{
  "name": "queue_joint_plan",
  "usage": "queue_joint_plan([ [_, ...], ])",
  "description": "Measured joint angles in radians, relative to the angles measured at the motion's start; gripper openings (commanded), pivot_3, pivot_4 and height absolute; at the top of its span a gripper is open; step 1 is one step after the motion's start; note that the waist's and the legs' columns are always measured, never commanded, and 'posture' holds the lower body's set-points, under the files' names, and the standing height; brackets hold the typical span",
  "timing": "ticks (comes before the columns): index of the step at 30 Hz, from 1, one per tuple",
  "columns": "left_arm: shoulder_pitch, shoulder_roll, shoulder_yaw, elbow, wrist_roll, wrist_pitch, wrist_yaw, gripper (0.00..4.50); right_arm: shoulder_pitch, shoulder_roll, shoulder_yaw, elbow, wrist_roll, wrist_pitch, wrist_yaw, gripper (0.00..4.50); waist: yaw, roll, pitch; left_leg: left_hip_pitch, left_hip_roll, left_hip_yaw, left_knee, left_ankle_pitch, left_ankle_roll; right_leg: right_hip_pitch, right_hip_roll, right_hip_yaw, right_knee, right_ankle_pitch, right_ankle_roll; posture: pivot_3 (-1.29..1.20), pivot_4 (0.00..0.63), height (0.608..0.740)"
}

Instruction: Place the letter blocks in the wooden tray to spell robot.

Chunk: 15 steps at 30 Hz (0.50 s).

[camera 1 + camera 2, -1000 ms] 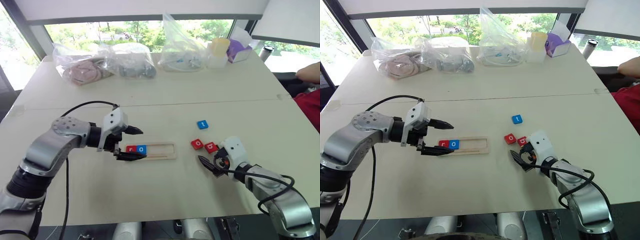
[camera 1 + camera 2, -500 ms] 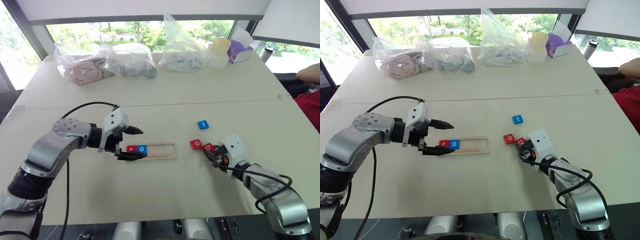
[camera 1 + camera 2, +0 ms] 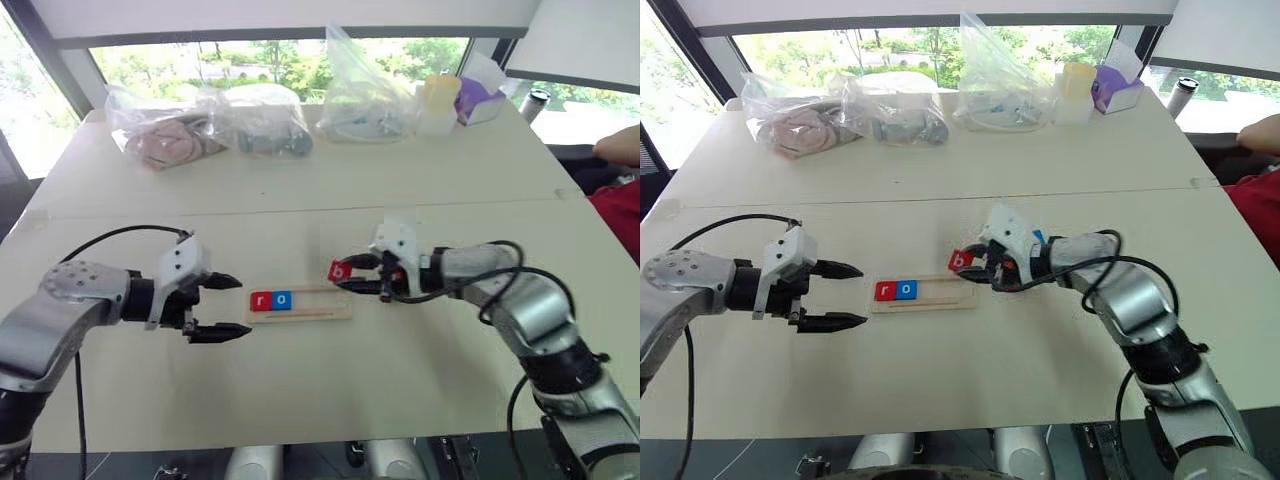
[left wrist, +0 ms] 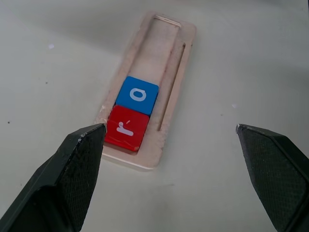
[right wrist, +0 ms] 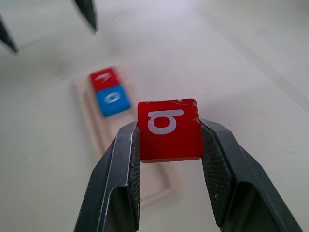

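Note:
The wooden tray [image 3: 318, 302] lies mid-table with a red r block [image 3: 262, 299] and a blue o block [image 3: 283, 298] side by side at its left end. My right gripper [image 3: 346, 275] is shut on a red b block [image 3: 339, 270], held just above the tray's right end. In the right wrist view the b block [image 5: 169, 129] sits pinched between both fingers [image 5: 123, 169], with the tray [image 5: 91, 130] beyond it. My left gripper [image 3: 243, 306] is open, a little left of the tray, with nothing in it; its wrist view looks onto the r block [image 4: 127, 128] and the o block [image 4: 137, 95].
Several clear plastic bags [image 3: 165, 135] line the table's far side, with a pale cup [image 3: 438, 100] and a purple box [image 3: 478, 100] at the back right. A person's arm [image 3: 620, 145] rests at the right edge.
My right gripper shut on the red b block, lifted it and carried it left to the tray's right end. My left gripper drew back to the left, away from the tray, still open.

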Motion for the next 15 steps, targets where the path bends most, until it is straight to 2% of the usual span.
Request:
queue_joint_plan([
  [4,0.07,0.02,0.088,-0.083,-0.041,0.039,0.03,4.5,-0.088,0.044,0.085,0.165,-0.058,-0.118,0.106,1.15,-0.001,0.0,0.0,0.0,0.0,0.001,0.002,0.0,0.0,0.0,-0.001,0.001,0.0,0.001,0.001,0.0,0.15,0.74],
  [8,0.117,0.022,0.135,-0.132,-0.068,0.069,0.056,4.5,-0.132,0.085,0.129,0.245,-0.087,-0.175,0.178,1.15,0.001,0.0,0.0,0.001,0.0,0.0,0.002,0.0,0.0,0.001,0.0,0.001,0.001,0.0,0.001,0.0,0.15,0.74],
  [15,0.143,0.022,0.153,-0.141,-0.084,0.081,0.094,4.5,-0.154,0.157,0.172,0.331,-0.162,-0.227,0.205,1.15,-0.001,0.0,0.0,0.001,-0.001,0.0,0.002,0.0,-0.001,0.0,0.001,0.001,0.001,0.001,0.0,0.0,0.15,0.74],
])
